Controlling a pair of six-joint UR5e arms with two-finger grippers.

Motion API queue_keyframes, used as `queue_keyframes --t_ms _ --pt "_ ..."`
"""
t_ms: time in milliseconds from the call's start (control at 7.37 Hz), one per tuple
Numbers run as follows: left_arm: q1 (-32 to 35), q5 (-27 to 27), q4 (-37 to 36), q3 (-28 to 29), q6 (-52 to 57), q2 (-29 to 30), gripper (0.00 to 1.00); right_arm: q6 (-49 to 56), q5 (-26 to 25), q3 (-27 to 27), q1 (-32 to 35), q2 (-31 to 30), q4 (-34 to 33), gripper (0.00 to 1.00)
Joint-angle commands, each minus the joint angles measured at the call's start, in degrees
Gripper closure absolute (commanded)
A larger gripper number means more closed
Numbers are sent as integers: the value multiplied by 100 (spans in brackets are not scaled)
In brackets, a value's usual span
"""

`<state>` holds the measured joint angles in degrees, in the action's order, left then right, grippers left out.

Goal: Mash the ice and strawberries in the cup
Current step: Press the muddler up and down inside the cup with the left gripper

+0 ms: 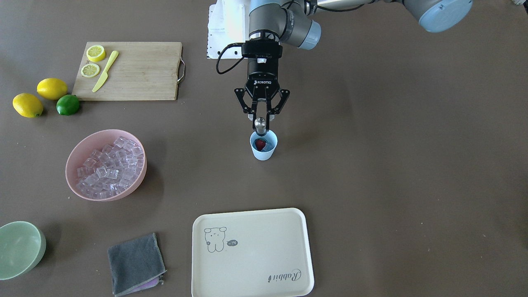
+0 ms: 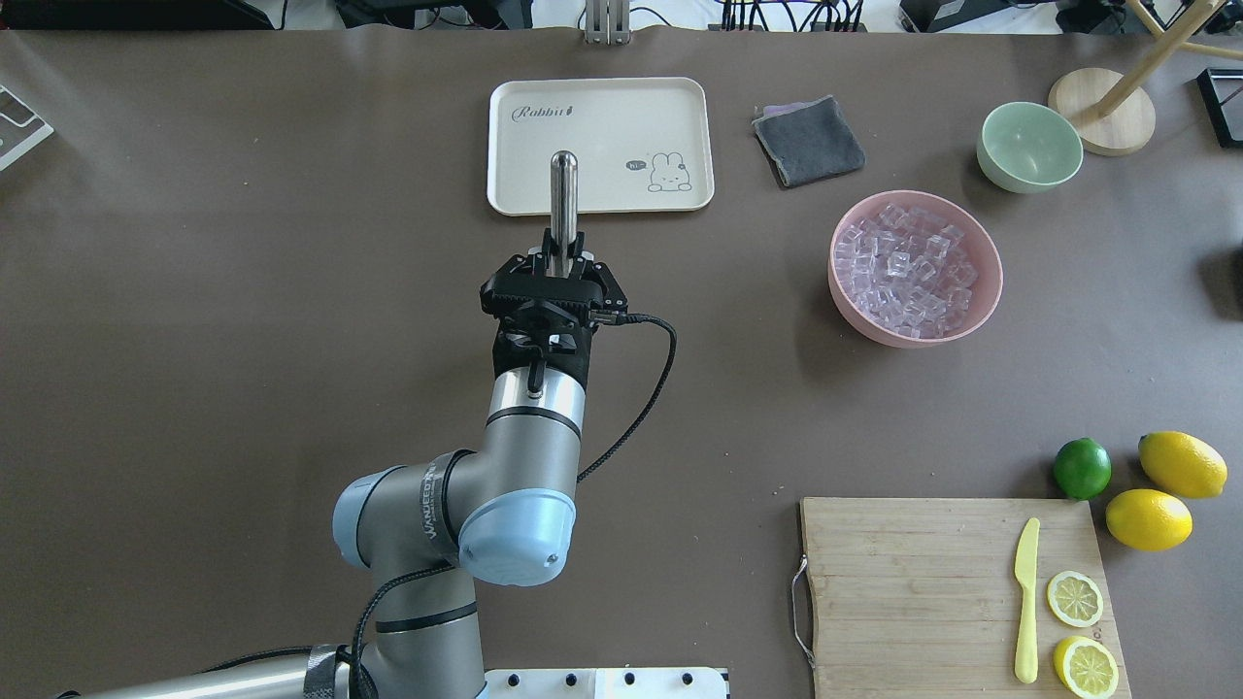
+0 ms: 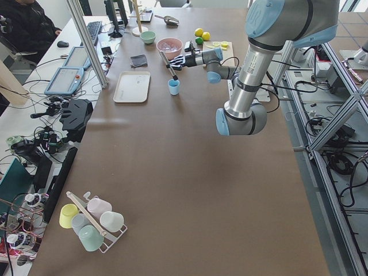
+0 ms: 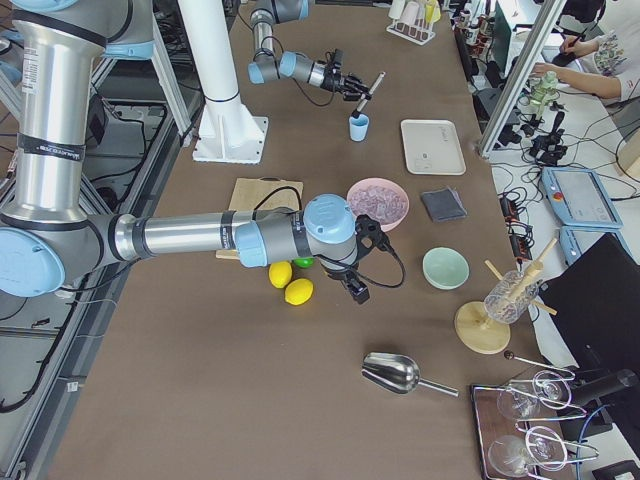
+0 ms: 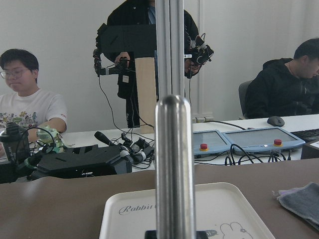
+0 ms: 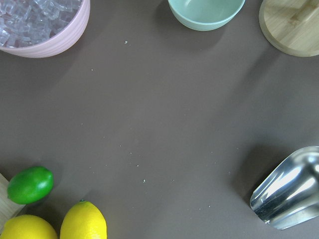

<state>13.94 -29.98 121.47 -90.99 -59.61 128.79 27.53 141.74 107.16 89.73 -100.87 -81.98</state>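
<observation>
Near the table's middle, the left arm (image 1: 280,24) stretches forward, wrist nearly level, and the left gripper (image 1: 262,116) is clamped on a steel muddler (image 1: 260,124) slanting down to the mouth of the cup (image 1: 264,152). The strawberry (image 1: 260,144) lies inside the cup; the ice (image 1: 108,167) fills the pink bowl (image 1: 78,150), well apart. The right gripper (image 4: 356,288) hangs low by the lemons (image 4: 298,291), probably facing down; it is open.

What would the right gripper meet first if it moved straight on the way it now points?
Probably the bare table: the right gripper points down at it, between the lime and the metal scoop.
</observation>
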Motion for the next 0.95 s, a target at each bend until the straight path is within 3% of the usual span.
queue_keyframes --t_ms 0,814 --pt "-32 -138 148 142 -6 6 100 7 3 156 36 -230 24 1" --pt "152 -376 333 302 63 66 100 16 -23 235 71 -266 25 1"
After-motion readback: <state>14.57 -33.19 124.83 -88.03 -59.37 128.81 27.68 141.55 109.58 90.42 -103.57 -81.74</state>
